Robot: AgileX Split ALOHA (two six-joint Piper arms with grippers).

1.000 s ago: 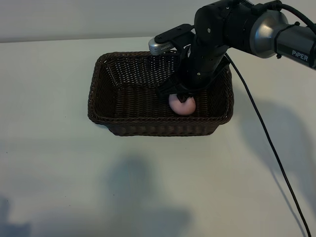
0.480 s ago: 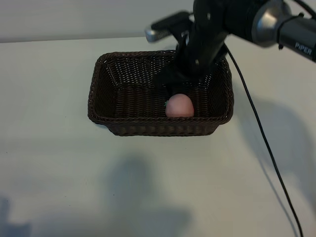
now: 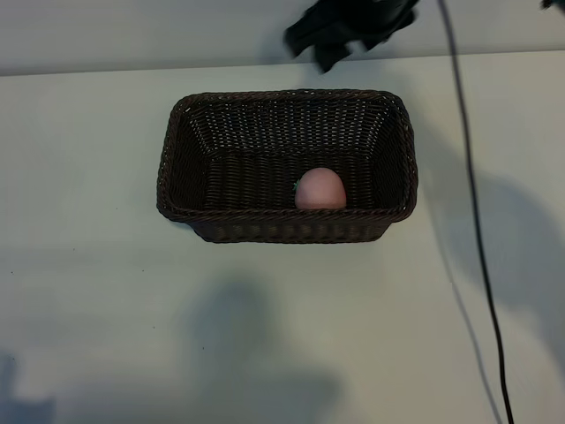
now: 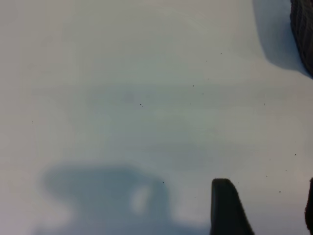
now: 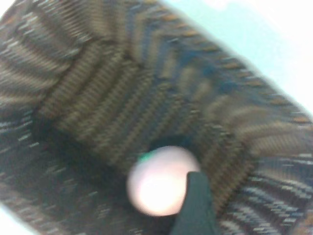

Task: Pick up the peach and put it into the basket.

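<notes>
The pale pink peach (image 3: 320,189) lies free on the floor of the dark brown wicker basket (image 3: 282,95), against its near wall and right of the middle. My right gripper (image 3: 340,35) hangs high above the basket's far rim, open and holding nothing. In the right wrist view the peach (image 5: 156,186) sits far below one dark fingertip (image 5: 195,205), with the basket's woven wall (image 5: 107,98) around it. My left gripper (image 4: 269,210) is open over bare table, off to the side of the basket (image 4: 303,29).
A black cable (image 3: 472,221) runs down the white table to the right of the basket. A shadow falls on the table in front of the basket.
My right gripper let go of the peach, opened and rose out of the basket toward the far edge. The peach stays on the basket floor. The left arm has not moved.
</notes>
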